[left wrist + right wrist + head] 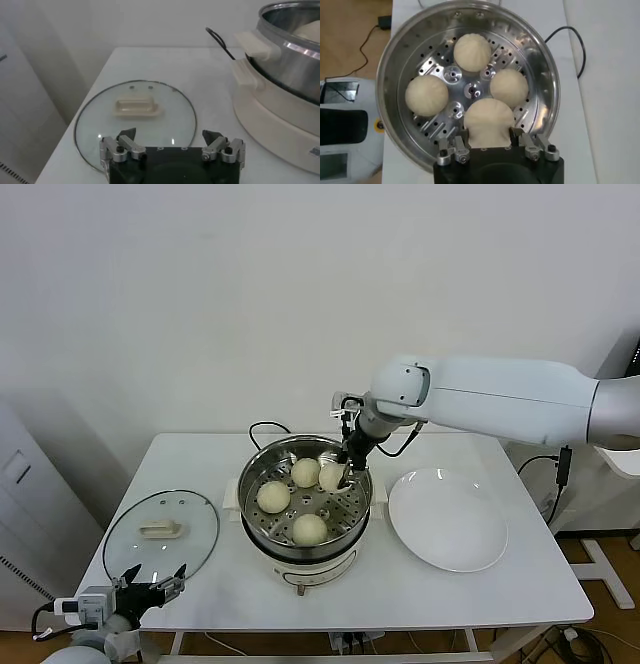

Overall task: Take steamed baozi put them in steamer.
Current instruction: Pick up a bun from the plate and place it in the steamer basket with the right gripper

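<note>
- White table [330, 599] against a plain pale wall holds everything.
- At the table's 8 o'clock lies the glass lid [160, 532]. The left gripper [152, 582] hangs parked at its near edge, jaws spread wide, holding nothing.
- Centre: the steamer [305, 556] holds all four buns. Three lie loose, at 12 o'clock [305, 472], 9 o'clock [273, 496] and 6 o'clock [309, 529].
- The fourth bun [488, 122], at about 2 o'clock, is clamped in the right gripper [490, 142], low inside the basket.
- Judged step: setting down the last bun. Next calls for opening the jaws and lifting straight up, clear of its neighbours.
- At 3 o'clock the white plate [447, 519] is bare.
</note>
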`<state>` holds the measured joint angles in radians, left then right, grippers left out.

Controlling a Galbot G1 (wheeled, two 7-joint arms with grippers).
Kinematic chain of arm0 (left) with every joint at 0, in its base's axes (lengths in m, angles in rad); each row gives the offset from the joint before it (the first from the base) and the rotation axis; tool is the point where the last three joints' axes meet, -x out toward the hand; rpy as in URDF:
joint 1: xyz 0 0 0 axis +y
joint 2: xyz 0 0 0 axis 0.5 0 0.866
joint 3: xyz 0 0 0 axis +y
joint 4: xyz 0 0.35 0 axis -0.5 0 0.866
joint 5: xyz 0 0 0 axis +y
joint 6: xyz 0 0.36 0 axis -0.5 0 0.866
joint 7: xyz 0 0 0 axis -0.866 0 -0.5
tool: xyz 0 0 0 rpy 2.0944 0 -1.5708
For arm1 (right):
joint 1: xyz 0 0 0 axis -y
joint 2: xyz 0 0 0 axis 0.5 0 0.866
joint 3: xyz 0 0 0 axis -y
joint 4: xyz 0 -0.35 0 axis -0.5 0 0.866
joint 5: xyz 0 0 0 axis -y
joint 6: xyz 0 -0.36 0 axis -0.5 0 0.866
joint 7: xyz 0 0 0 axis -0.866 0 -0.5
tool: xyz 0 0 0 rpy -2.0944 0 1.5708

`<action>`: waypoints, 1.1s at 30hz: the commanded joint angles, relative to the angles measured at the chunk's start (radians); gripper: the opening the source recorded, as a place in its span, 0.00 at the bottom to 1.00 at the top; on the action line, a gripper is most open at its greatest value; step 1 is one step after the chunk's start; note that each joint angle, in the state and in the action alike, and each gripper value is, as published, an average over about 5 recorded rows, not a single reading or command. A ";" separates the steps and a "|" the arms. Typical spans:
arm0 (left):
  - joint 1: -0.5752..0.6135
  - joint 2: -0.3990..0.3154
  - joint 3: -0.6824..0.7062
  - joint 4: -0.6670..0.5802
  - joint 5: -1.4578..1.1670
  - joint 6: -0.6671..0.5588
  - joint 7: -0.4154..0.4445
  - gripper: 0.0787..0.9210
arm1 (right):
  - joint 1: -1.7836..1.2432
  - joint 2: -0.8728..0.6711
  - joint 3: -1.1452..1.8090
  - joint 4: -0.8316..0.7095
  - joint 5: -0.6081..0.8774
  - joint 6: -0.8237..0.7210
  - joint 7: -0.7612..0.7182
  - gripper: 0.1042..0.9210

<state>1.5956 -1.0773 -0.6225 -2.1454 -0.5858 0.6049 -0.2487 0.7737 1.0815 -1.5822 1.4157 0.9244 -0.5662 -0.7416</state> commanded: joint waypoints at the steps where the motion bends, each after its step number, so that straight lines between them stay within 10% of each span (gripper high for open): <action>1: 0.002 -0.003 -0.001 0.000 0.000 0.000 0.001 0.88 | -0.042 0.019 -0.007 0.002 -0.037 -0.023 0.035 0.51; 16: 0.002 -0.007 0.000 0.003 0.000 -0.001 0.001 0.88 | -0.082 0.007 0.001 -0.011 -0.083 -0.025 0.045 0.52; 33: -0.005 -0.012 -0.003 0.008 0.000 -0.003 0.001 0.88 | -0.092 -0.131 0.278 -0.081 0.034 0.040 -0.031 0.88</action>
<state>1.5929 -1.0895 -0.6249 -2.1371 -0.5858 0.6011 -0.2483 0.6856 1.0418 -1.4656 1.3646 0.8892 -0.5633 -0.7374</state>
